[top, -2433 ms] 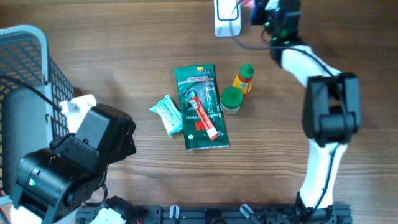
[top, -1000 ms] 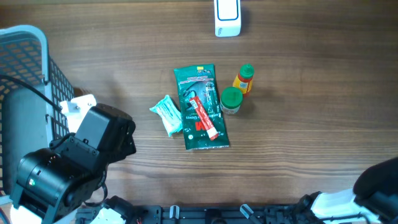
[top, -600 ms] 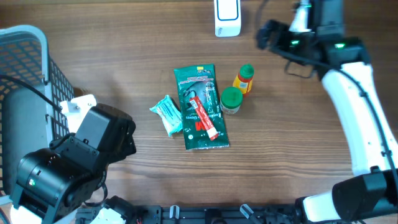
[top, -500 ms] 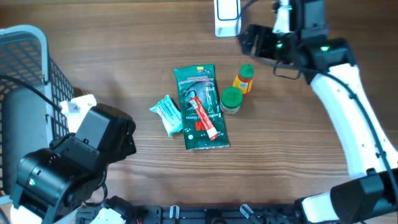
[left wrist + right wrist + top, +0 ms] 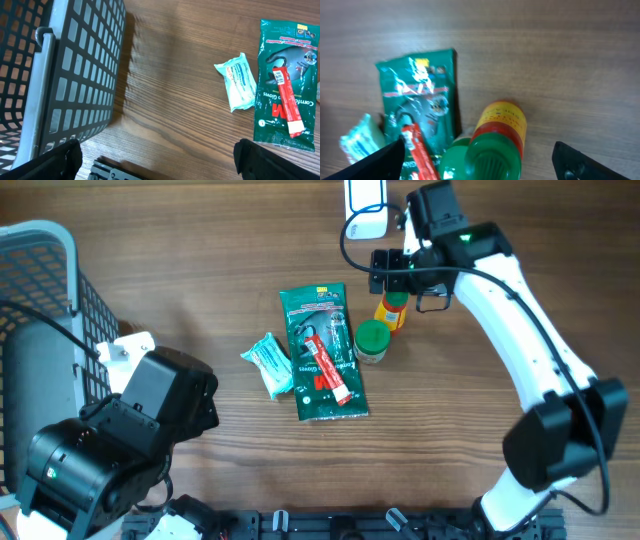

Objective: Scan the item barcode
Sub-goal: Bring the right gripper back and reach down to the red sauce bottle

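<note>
At the far left we see a grey plastic mesh basket (image 5: 40, 290) standing on the brown wooden table (image 5: 200, 270), and near it the bulky black left arm (image 5: 120, 430). From its wrist camera the left gripper (image 5: 157, 152) is released, its two dark fingers spread to the corners of the view with only bare wood between them, gripping nothing. Right of the basket, near the table's middle, lies a small pale teal packet of wipes (image 5: 268, 364), just beside a flat dark green glove pack (image 5: 322, 340) with a narrow red tube (image 5: 328, 372) lying across it. Touching the pack's right edge is a small jar with a round green lid (image 5: 372, 340), and just beyond that, on its far right, is the yellow-orange bottle with a green ribbed cap (image 5: 492, 155). The right gripper (image 5: 479, 150) hangs directly over this bottle, its fingers wide apart on either side of the cap and not touching it, so it is released and holds nothing. At the far edge, just left of the white right arm (image 5: 520, 330), the white handheld barcode scanner (image 5: 366, 215) rests on the table, apart from the bottle.
</note>
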{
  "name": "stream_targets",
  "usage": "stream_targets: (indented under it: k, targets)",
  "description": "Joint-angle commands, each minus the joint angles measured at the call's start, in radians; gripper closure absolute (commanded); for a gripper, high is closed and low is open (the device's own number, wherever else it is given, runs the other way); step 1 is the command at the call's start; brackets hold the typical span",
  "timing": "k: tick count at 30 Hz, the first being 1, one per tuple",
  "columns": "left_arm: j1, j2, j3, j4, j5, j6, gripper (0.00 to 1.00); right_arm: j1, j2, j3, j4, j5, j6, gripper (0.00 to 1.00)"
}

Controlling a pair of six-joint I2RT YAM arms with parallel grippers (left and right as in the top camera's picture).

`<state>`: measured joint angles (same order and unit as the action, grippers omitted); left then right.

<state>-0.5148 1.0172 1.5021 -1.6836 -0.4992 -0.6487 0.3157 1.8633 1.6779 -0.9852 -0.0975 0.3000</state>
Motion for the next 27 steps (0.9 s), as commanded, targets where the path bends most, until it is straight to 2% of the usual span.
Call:
stream_targets:
  k: [1,4,10,11,15,23,27]
  targets:
    - [0.003,-0.003,0.000,0.000,-0.002,-0.013,0.00,0.002,0.032,0.024,0.000,-0.034,-0.012,0.16]
    - [0.003,-0.003,0.000,0.000,-0.002,-0.013,0.00,0.002,0.044,0.022,-0.029,-0.016,-0.011,0.20]
    - [0.003,-0.003,0.000,0.000,-0.002,-0.013,0.00,0.002,0.101,0.015,-0.063,-0.003,-0.011,0.42]
    - [0.003,-0.003,0.000,0.000,-0.002,-0.013,0.00,0.002,0.103,0.015,-0.065,0.006,-0.002,0.49]
    - [0.003,-0.003,0.000,0.000,-0.002,-0.013,0.00,-0.002,0.102,0.016,-0.072,0.080,0.051,0.62]
    - [0.003,-0.003,0.000,0.000,-0.002,-0.013,0.00,-0.075,0.020,0.030,-0.148,0.247,0.075,0.61]
    - [0.003,-0.003,0.000,0.000,-0.002,-0.013,0.00,-0.117,0.009,0.028,-0.184,0.246,0.163,0.60]
